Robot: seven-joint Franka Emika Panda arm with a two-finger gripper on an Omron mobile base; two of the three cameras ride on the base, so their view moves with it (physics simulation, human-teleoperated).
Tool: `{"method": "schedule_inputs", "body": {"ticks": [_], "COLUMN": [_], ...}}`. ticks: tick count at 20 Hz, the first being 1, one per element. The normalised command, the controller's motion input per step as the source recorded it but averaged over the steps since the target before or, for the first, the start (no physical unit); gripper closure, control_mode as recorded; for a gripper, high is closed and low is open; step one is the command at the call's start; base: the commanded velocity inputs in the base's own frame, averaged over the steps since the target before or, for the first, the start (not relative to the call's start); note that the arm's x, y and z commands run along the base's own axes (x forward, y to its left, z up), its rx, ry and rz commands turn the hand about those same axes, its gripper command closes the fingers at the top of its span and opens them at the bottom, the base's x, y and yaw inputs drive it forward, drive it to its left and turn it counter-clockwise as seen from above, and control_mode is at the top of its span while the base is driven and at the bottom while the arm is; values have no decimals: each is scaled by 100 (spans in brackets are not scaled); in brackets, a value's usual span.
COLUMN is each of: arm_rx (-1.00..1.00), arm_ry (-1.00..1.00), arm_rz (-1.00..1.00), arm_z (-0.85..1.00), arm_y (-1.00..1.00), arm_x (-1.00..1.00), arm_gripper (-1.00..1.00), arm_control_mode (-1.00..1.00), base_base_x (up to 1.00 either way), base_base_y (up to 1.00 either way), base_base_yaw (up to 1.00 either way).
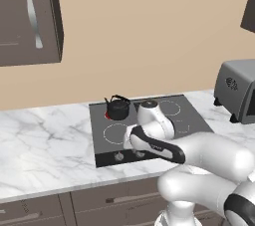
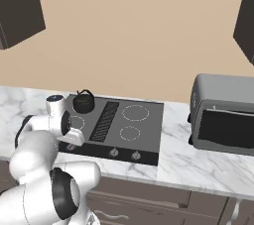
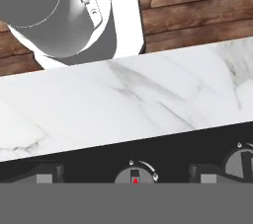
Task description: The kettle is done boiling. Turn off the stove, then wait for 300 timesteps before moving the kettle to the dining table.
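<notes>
Left first: the kettle (image 1: 118, 108) sits on the stove (image 1: 149, 129)'s rear-left burner, red glowing beneath it, on the marble bench (image 1: 45, 145). From the right, the hand (image 2: 73, 139) hovers over the front knob row. Looking along the hand, its fingers (image 3: 47, 173) stand apart astride a knob (image 3: 135, 175) with a red mark; turning a neighbouring knob (image 3: 242, 161) would leave that burner lit

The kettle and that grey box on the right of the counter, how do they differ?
The kettle is small, round and black with a thin arched handle; the toaster oven is a large grey box with a dark glass door. The kettle sits on a back burner of the stove, where a red glow shows beside it in the left base view; the toaster oven stands on the marble counter beside the stove. Both stand upright.
</notes>
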Motion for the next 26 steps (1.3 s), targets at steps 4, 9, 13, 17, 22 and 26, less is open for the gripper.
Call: {"method": "schedule_inputs", "body": {"ticks": [4,9,13,17,22,26], "arm_rx": [0,0,0,0,0,0], "arm_ry": [0,0,0,0,0,0], "arm_rz": [0,0,0,0,0,0], "arm_z": [-17,-17,-16,-16,-17,-14], "arm_y": [3,1,0,0,1,0], "arm_x": [17,15,16,8,5,0], "arm_gripper": [-100,-100,-100,-100,-100,-100], "arm_control_mode": [-100,-100,-100,-100,-100,-100], "base_base_x": [0,0,0,0,0,0], "base_base_y": [0,0,0,0,0,0], "base_base_yaw": [0,0,0,0,0,0]}}
